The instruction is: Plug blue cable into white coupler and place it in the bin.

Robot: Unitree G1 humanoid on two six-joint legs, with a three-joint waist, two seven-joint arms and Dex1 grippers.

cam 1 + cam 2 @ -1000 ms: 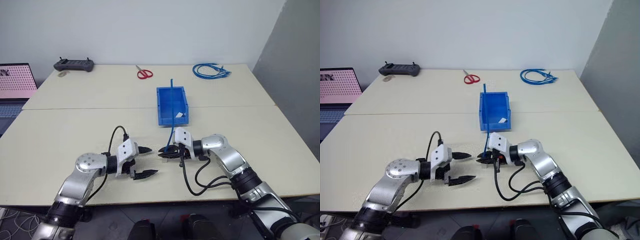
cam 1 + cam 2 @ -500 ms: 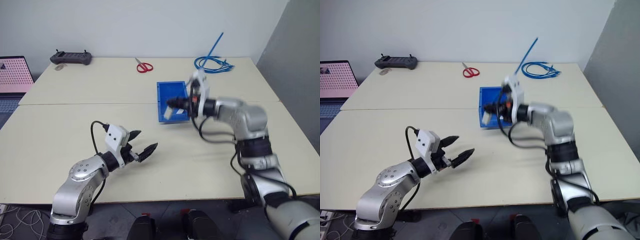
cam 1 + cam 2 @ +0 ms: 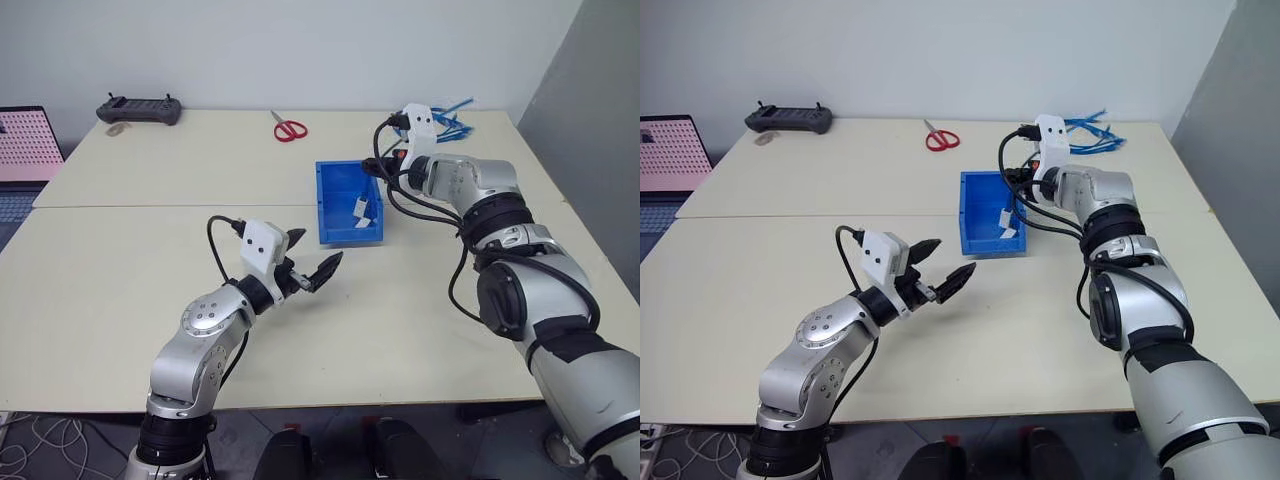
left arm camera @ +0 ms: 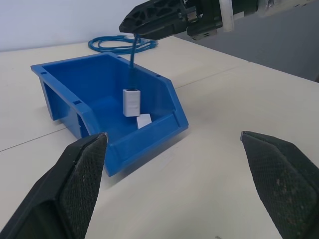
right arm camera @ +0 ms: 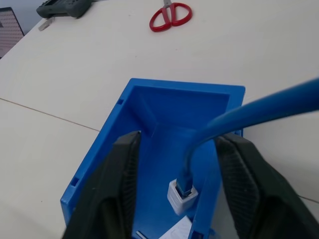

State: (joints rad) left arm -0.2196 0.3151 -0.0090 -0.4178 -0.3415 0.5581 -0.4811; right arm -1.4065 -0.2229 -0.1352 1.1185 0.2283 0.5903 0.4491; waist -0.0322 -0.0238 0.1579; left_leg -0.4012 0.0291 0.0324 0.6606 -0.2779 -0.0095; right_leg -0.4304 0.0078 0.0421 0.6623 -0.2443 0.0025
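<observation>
both our grippers stand released: our right gripper (image 5: 177, 164) hangs over the bright blue open-topped plastic bin (image 3: 335, 225), its fingers either side of the thin blue cable (image 5: 259, 110), which runs down into the small white boxy coupler (image 4: 131, 102) inside the bin; our left gripper (image 3: 310, 262) hovers near the bin's front.

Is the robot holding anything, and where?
Left gripper holds nothing. The blue cable, plugged into the white coupler, hangs between the right gripper's parted fingers into the bin; whether they grip it cannot be told.
</observation>
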